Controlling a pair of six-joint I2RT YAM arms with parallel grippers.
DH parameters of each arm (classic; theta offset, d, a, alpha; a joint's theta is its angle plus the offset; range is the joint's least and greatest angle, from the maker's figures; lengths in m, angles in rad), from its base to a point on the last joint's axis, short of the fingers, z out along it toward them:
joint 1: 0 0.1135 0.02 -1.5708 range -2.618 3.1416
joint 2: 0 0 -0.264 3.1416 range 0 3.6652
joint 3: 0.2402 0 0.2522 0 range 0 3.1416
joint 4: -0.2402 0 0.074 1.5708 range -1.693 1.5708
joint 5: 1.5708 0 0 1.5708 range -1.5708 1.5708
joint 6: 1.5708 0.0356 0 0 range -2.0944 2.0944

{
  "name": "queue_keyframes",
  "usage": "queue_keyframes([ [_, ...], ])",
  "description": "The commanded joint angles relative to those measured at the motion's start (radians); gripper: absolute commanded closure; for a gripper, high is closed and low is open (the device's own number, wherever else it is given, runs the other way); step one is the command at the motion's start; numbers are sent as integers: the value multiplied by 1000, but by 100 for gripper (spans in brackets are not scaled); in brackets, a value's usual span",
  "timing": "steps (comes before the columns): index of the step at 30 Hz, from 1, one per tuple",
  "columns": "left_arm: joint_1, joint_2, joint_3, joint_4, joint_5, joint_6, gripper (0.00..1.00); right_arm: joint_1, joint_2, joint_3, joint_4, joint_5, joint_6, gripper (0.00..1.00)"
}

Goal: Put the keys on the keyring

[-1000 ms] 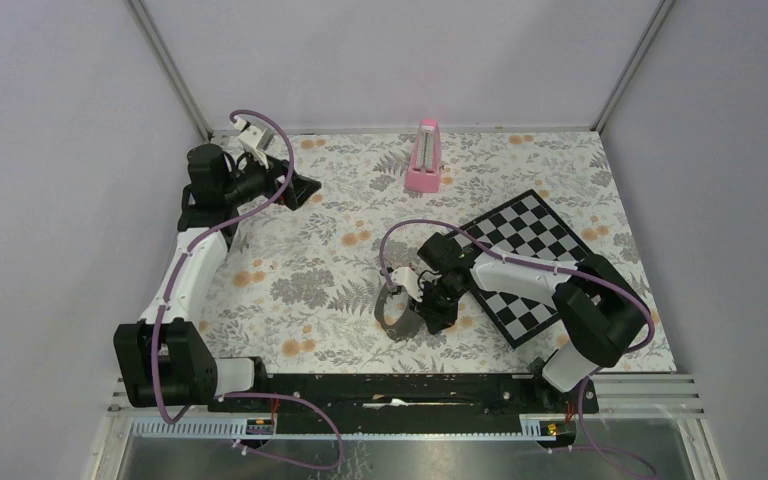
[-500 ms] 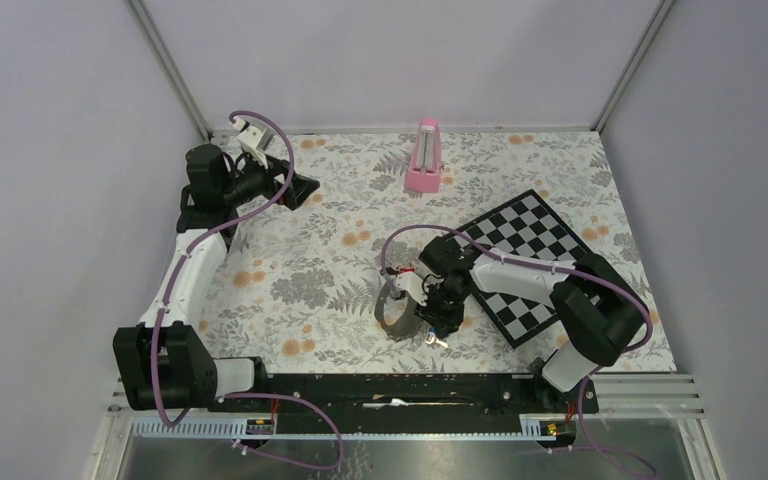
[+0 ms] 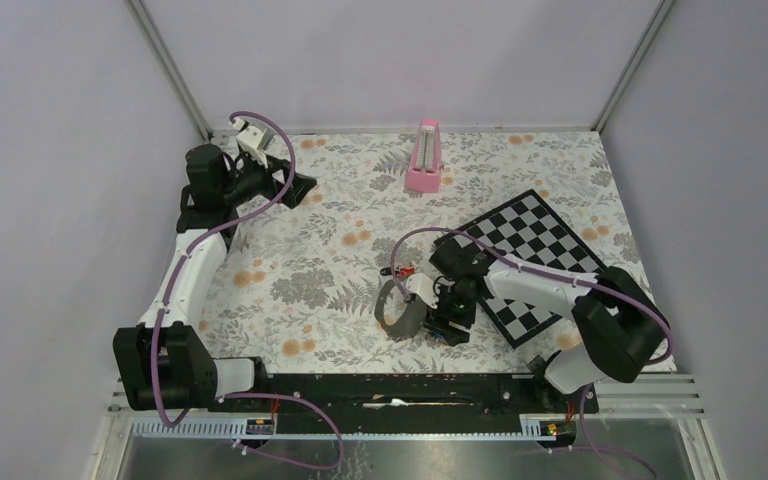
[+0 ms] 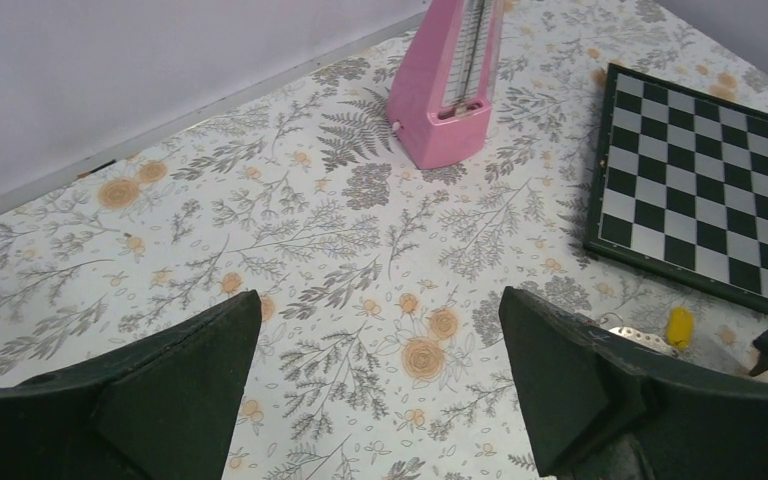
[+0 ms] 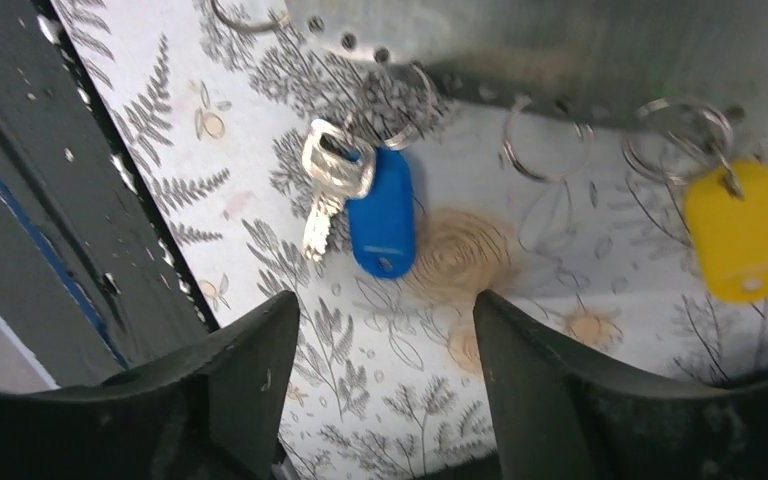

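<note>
Table: floral cloth [image 3: 310, 280].
Right gripper [image 5: 385, 330]: spread, empty, above blue key [image 5: 380, 222].
Keyring strap [image 5: 560, 50]: blue key, yellow key [image 5: 742, 230] on its rings.
Left gripper [image 4: 380, 340]: spread, empty, far left.

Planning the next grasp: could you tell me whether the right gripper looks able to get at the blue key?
Probably yes: the right gripper is open, and the blue key lies uncovered just ahead of the gap, with nothing between.
</note>
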State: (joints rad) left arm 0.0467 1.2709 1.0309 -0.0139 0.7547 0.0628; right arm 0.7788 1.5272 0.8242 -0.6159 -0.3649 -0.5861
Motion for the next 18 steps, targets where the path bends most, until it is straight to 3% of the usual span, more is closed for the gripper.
queue_keyframes([
  [1,2,-35,-2,39,-80,52,1,-42,-120,-8,-22,87,-25,23],
  [6,10,-41,-42,128,-146,1,1,-144,-287,6,39,160,-15,1],
  [11,12,-41,-44,153,-202,-2,1,-232,-435,28,149,236,51,0],
  [18,13,-62,-132,274,-160,-58,1,-272,-537,68,319,420,190,1],
])
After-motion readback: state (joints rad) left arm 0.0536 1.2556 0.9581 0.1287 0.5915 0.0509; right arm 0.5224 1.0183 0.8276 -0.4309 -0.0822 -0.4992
